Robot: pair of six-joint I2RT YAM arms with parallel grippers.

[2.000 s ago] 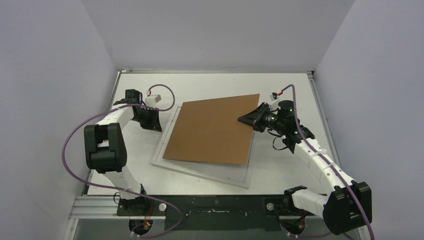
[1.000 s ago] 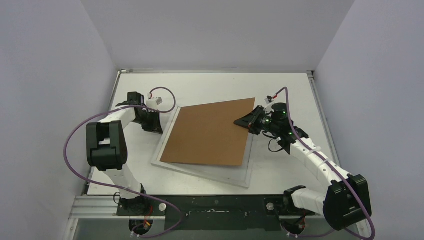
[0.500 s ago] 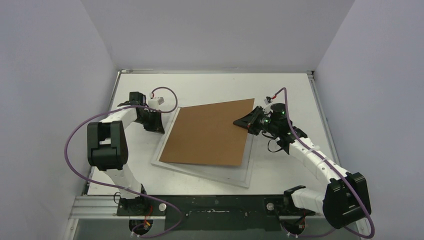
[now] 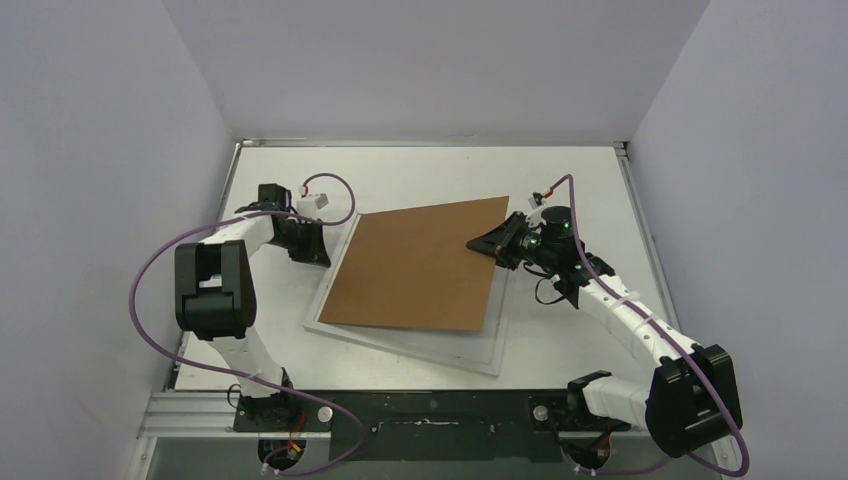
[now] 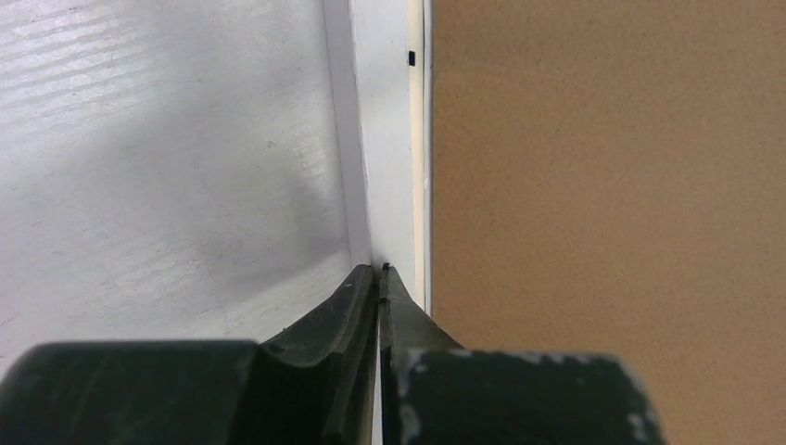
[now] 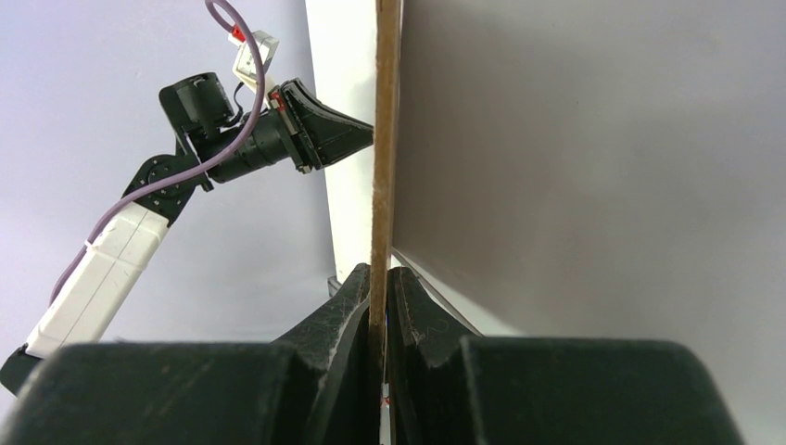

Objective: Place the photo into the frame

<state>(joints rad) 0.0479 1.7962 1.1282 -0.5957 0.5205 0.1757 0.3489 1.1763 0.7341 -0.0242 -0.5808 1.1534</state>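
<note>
Right wrist view first: my right gripper (image 6: 380, 283) is pinching the right edge of the brown backing board (image 6: 383, 139), seen edge-on. By the look of it the board is thin, stiff and light. In the left wrist view, the left gripper (image 5: 380, 278) has its fingers pressed together, tips at the white border of the frame (image 5: 382, 111). Whether they nip that border I cannot tell. The frame lies flat on the table (image 5: 167, 139) under the board. Its long axis runs left to right, with the right end skewed toward the arm bases. I judge it rigid but fragile across its clear middle — best held by the border only. The photo shows in no view — it may lie beneath the board.
</note>
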